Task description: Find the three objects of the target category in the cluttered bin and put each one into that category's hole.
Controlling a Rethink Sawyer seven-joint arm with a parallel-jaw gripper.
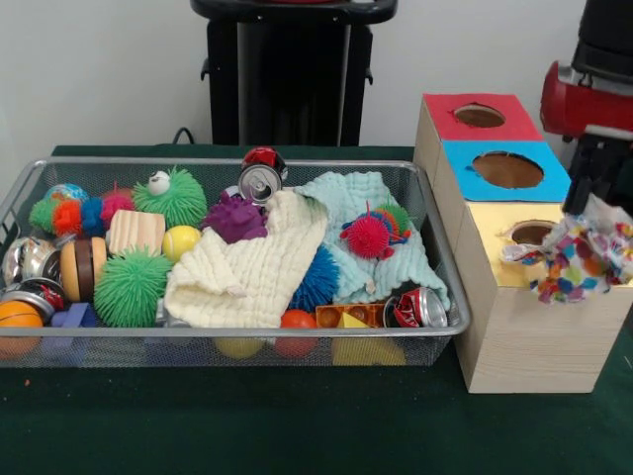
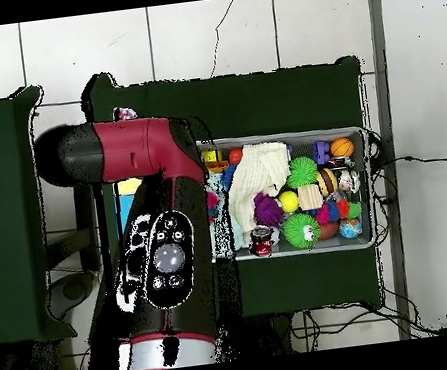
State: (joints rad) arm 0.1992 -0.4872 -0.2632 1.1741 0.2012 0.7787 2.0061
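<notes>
The wire mesh bin [image 1: 237, 161] stands at the left, full of toys; it also shows in the overhead view [image 2: 373, 185]. My gripper [image 1: 596, 198] comes down at the far right, shut on a white wad with coloured spots [image 1: 579, 255]. The wad hangs just above the yellow top [image 1: 485, 247] of the nearest wooden box. It is just to the right of the round hole [image 1: 534, 233] and covers part of its edge. No other spotted wad shows in the bin. In the overhead view my arm [image 2: 160, 251] hides the boxes and the gripper.
A cream cloth [image 1: 247, 267] and a mint cloth [image 1: 356, 203] lie over the bin's middle. Spiky balls [image 1: 131, 287] and crushed cans [image 1: 259, 181] lie around them. The blue-topped box [image 1: 465, 163] and the red-topped box [image 1: 440, 114] stand behind the yellow one.
</notes>
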